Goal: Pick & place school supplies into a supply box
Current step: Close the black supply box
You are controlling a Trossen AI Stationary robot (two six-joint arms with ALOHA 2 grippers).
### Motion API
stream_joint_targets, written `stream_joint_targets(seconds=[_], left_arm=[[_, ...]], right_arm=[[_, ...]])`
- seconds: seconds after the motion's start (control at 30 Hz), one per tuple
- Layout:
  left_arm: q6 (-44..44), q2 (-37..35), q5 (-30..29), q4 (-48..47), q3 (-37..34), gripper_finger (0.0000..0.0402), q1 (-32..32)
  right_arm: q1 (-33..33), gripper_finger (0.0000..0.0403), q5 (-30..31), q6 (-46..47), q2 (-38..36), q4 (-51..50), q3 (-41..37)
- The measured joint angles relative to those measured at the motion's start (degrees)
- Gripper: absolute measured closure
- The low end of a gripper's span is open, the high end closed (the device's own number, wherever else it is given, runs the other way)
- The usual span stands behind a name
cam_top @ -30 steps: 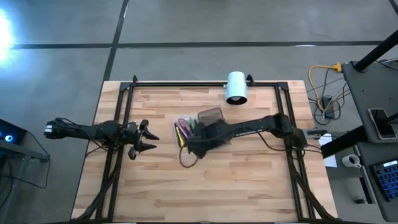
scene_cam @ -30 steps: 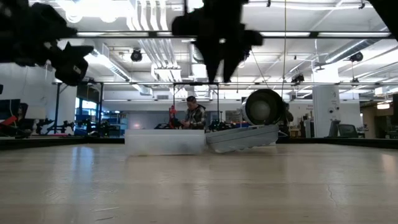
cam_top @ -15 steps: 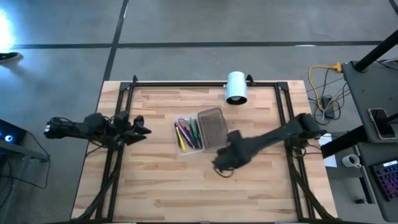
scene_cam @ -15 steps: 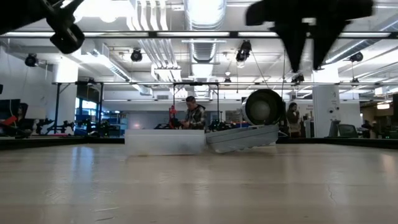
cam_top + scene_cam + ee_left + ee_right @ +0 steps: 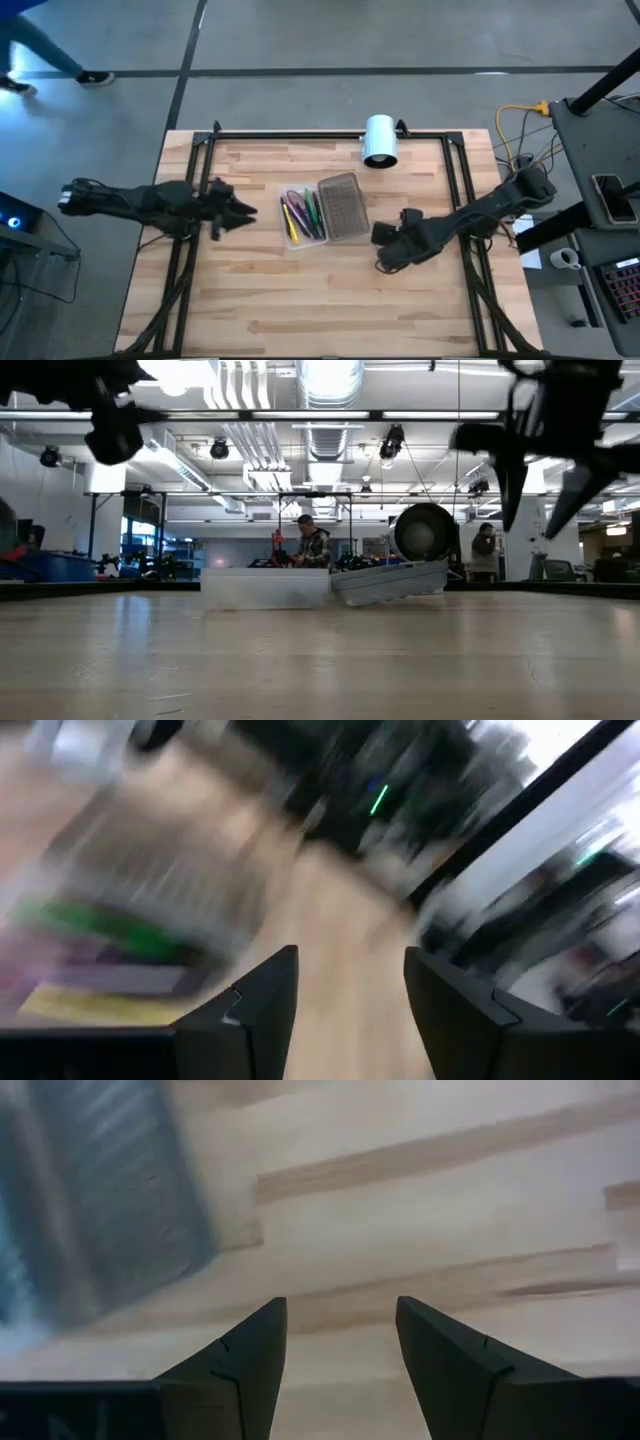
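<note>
The supply box sits mid-table as an open tray (image 5: 300, 238) with its dotted grey lid (image 5: 342, 206) lying tilted against the tray's right side (image 5: 390, 580). Pens, pencils and purple-handled scissors (image 5: 302, 213) lie in the tray, and the left wrist view shows them blurred (image 5: 110, 935). My left gripper (image 5: 243, 212) hovers left of the tray, raised and open, with nothing between its fingers (image 5: 350, 990). My right gripper (image 5: 385, 252) hangs above bare wood to the right of the lid, pointing steeply down, open and empty (image 5: 340, 1340).
A white cylinder (image 5: 380, 140) lies at the table's far edge behind the box. Black frame rails (image 5: 200, 170) run along the table's left, right and far sides. Bare wood (image 5: 320, 300) spreads across the near half. People show in the room beyond (image 5: 313, 545).
My right gripper has swung from over the box toward the table's right edge, sinking a little and rolling about its own axis, with nothing in its fingers. My left gripper has risen and rolled. The tray, lid and supplies have stayed put.
</note>
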Motion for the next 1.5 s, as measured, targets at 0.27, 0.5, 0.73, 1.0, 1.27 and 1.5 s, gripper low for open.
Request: stream_joint_targets(seconds=[0.27, 0.5, 0.73, 1.0, 1.27, 1.5], left_arm=[[0.23, 18.38, 0.42, -21.57, 7.99, 0.0240, -0.11], [-1.59, 25.75, 0.29, -14.96, 3.32, 0.0281, -0.09], [-2.64, 29.60, -0.56, -6.43, -0.45, 0.0303, 0.50], [-2.62, 35.97, -0.60, -4.40, -1.13, 0.0305, 2.10], [-2.62, 42.09, -0.60, 1.19, -0.65, 0.0305, 3.15], [-2.62, 43.81, -0.58, 3.64, -0.56, 0.0305, 3.17]], right_arm=[[-4.23, 0.0229, 3.84, 2.43, -5.89, 17.15, -13.79], [-9.54, 0.0243, 4.58, 1.27, -6.33, 17.16, -17.33], [-15.68, 0.0256, 4.17, -9.57, -4.44, 29.96, -20.23], [-22.36, 0.0269, -1.08, -19.47, 1.08, 36.96, -19.33], [-25.58, 0.0280, -4.27, -29.73, 4.72, 47.28, -17.98], [-25.76, 0.0289, -6.44, -33.56, 4.49, 51.06, -17.54]])
